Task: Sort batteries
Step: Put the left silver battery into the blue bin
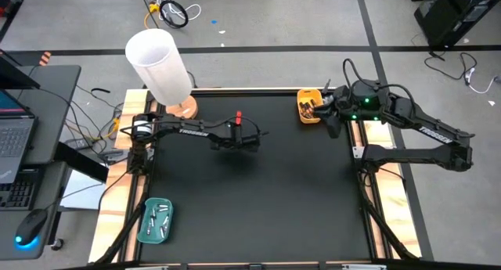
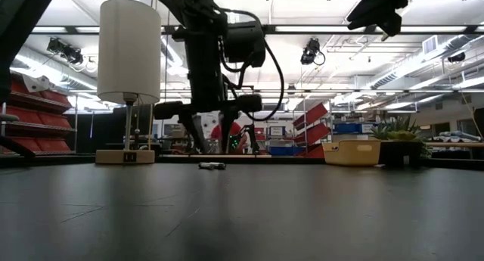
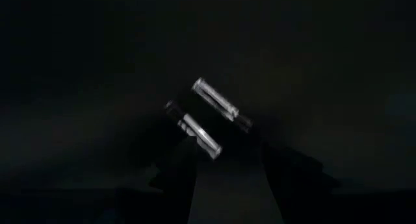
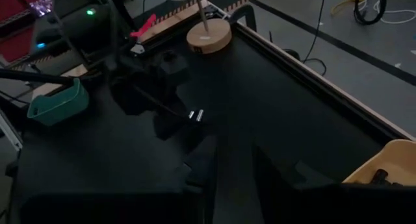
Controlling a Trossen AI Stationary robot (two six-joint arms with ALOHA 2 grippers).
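Two silver batteries [image 3: 215,100] [image 3: 197,128] lie side by side on the black table [image 1: 266,207]; they also show in the right wrist view [image 4: 196,115] and in the low view [image 2: 212,165]. My left gripper [image 3: 227,156] hangs open just above them, pointing steeply down [image 1: 244,139]. The teal tray [image 1: 155,221] at the near left holds several pale batteries. The yellow tray [image 1: 309,106] at the far right holds dark ones. My right gripper [image 4: 231,175] is open, holds nothing and is raised beside the yellow tray [image 1: 333,117].
A lamp with a white shade [image 1: 160,63] stands on a round wooden base [image 1: 185,107] at the table's far left corner, close behind my left arm. Wooden rails [image 1: 368,215] edge the table. A desk with a laptop [image 1: 16,141] stands beyond the left edge.
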